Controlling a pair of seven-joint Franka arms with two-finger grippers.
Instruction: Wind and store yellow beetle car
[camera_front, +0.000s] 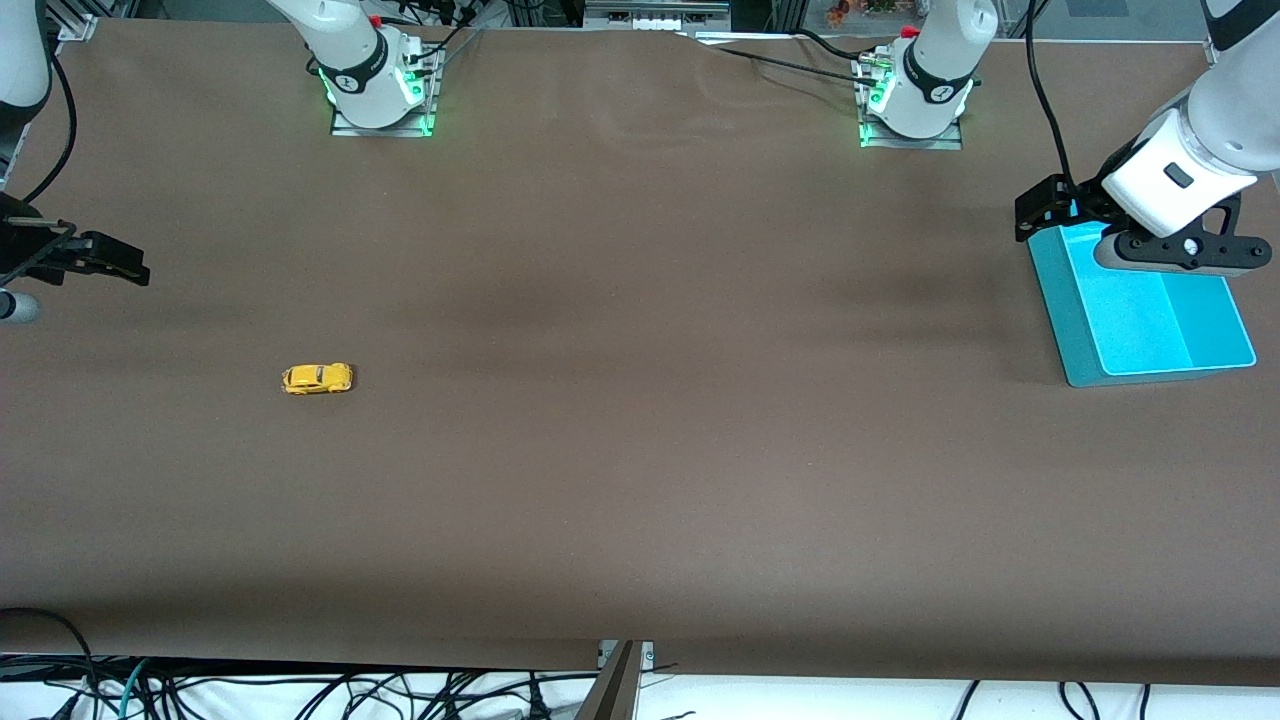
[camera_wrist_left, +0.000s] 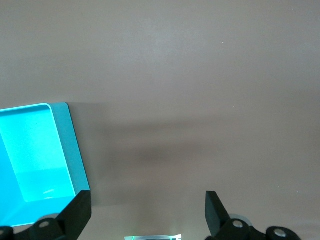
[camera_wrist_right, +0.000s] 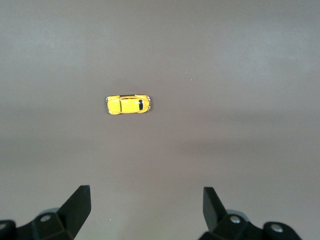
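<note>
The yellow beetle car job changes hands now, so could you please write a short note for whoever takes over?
Left pincer: open, holding nothing, over the teal bin at the left arm's end of the table.
Right pincer: open, holding nothing, up over the right arm's end.
Yellow beetle car: on its wheels on the table, untouched, nearer the right arm's end.
Done: nothing.
Left: wind the car, put it in the bin.

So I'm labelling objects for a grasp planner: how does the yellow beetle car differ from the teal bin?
The yellow beetle car is tiny and yellow; the teal bin is far larger and teal. The car is a closed rounded body on its wheels; the bin is an open rectangular tray with nothing seen inside. The car lies toward the right arm's end of the table, the bin at the left arm's end. Both rest on the brown table, ungripped.
</note>
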